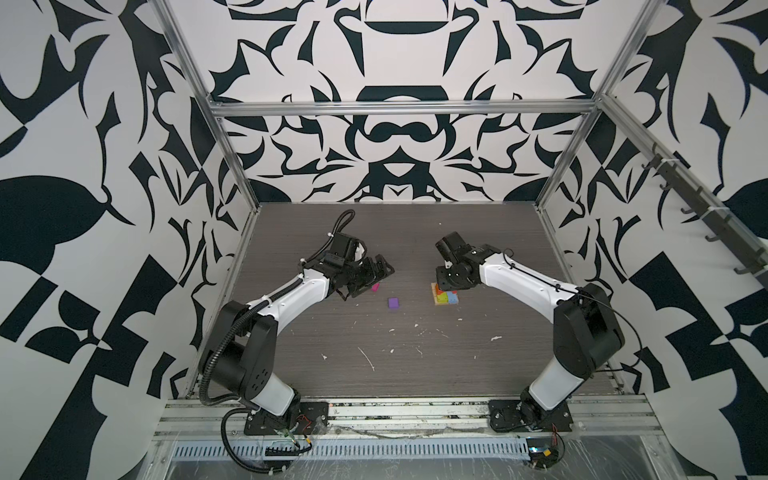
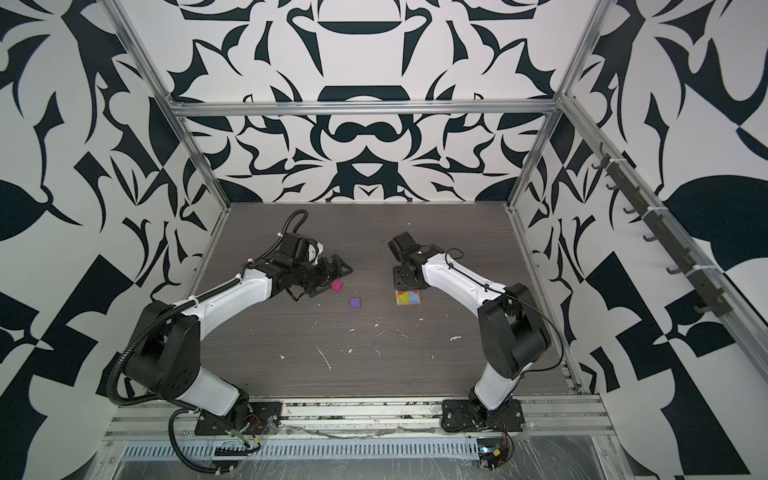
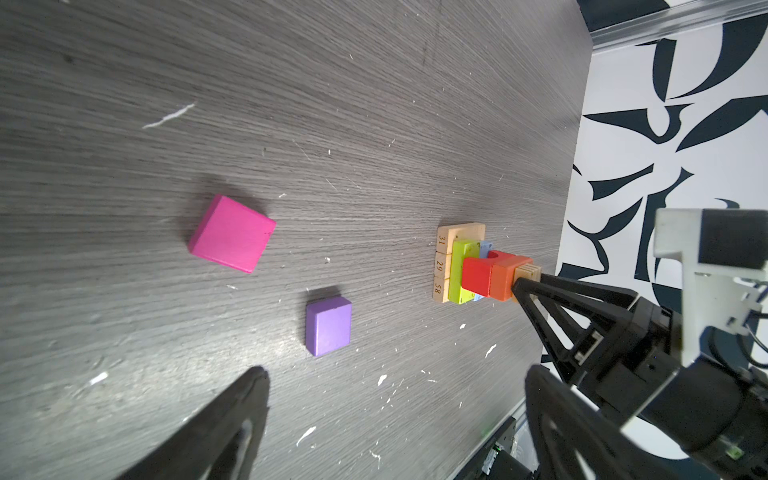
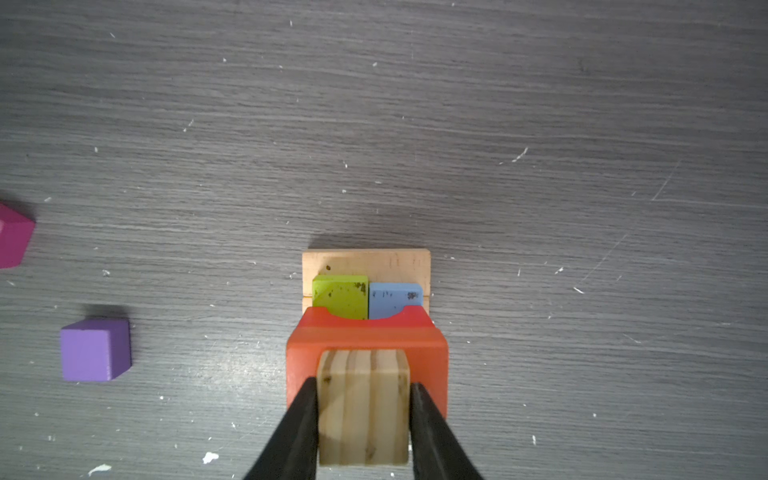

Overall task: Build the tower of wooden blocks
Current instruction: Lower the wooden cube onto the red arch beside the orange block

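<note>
The wood block tower (image 1: 446, 297) (image 2: 408, 296) stood directly beneath the right pincer (image 4: 363, 384). Its base was a row of flat tan wooden planks (image 3: 441, 262). A lime green rectangular block (image 4: 340, 296) and a light blue rectangular block (image 4: 395, 299) lay on them side by side. Higher up sat a red block with a curved notch (image 4: 365, 323) and an orange block (image 4: 365, 343); whether these two were stacked or side by side could not be told. On the orange block rested a ridged tan wooden square block (image 4: 363, 411).

The right pincer's two black fingers (image 4: 299, 419) lay close against opposite sides of that ridged block, closed around it. Whether they pressed hard or only touched could not be made out.

Out from the tower, a purple wooden cube (image 1: 394, 303) (image 2: 354, 302) lay alone on the dark grey wood-grain tabletop (image 1: 415, 232), between the two pincers. A magenta wooden cube (image 2: 337, 285) (image 3: 231, 233) lay just beside the tips of the left pincer (image 3: 397, 370). That pincer was spread wide with nothing between its fingers, and it was apart from both cubes and well apart from the tower. White flecks (image 1: 368, 359) marked the tabletop on the near side of both pincers.
</note>
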`<state>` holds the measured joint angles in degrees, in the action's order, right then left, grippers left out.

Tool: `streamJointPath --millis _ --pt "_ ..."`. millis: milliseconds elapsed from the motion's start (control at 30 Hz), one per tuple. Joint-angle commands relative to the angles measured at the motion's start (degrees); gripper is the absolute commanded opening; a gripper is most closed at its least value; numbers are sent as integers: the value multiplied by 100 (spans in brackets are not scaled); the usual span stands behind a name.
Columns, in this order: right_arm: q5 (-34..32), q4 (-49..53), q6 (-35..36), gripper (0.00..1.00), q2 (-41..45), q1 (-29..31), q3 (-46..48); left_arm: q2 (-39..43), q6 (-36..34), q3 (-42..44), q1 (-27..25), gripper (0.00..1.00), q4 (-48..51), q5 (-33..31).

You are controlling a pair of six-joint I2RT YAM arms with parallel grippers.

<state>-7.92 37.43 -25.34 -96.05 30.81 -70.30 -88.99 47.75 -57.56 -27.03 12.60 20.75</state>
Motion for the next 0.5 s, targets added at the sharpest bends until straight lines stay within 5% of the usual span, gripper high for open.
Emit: streamJointPath --millis 0,467 --pt "-62 -43 -41 40 203 -14 -52 140 -47 36 0 99 -3 -19" --pt "-122 -67 -41 35 227 -14 -89 119 -55 1 -2 99 14 -10"
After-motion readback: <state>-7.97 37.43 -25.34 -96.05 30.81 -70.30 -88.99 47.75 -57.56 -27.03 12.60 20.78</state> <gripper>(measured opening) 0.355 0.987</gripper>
